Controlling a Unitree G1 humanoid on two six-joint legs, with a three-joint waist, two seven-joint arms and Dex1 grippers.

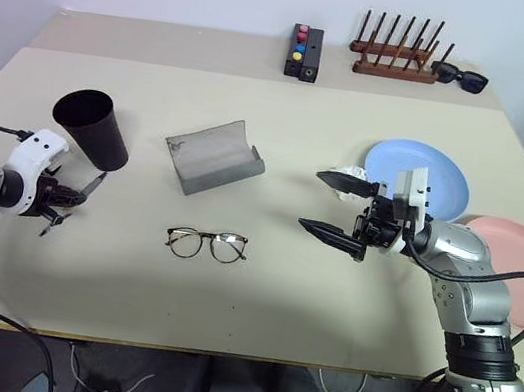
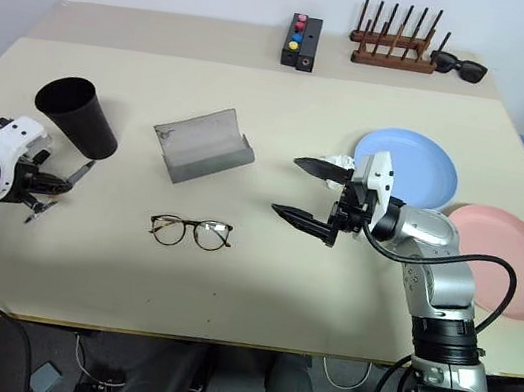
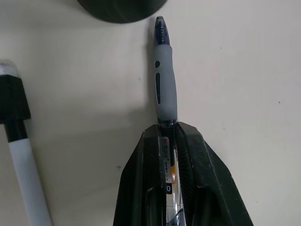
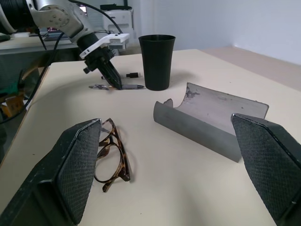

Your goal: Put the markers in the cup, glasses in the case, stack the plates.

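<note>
Two markers: left tool (image 3: 170, 155) clamped on one pen (image 3: 165, 75) beside the one cup (image 1: 92, 129); white marker (image 3: 21, 155) lies alongside on the worktop (image 1: 325, 299). Right tool (image 1: 336, 209) apart. One glasses (image 1: 207, 244), one case (image 1: 213, 155), two plates (image 1: 442, 182).

open: table (image 1: 343, 312) front | blocks: cup (image 1: 92, 129) by left tool (image 1: 65, 207), case (image 1: 214, 156) mid

Worktop (image 2: 253, 306) holds black cup (image 2: 78, 115) at 9 o'clock, open grey case (image 2: 202, 145) just right of it, glasses (image 2: 191, 232) at 6 o'clock of the case. Left claw (image 2: 52, 188) pinches a marker (image 2: 76, 173) below the cup. Right claw (image 2: 308, 192) gapes wide near blue plate (image 2: 419, 168); pink plate (image 2: 509, 262) at 3 o'clock.
</note>
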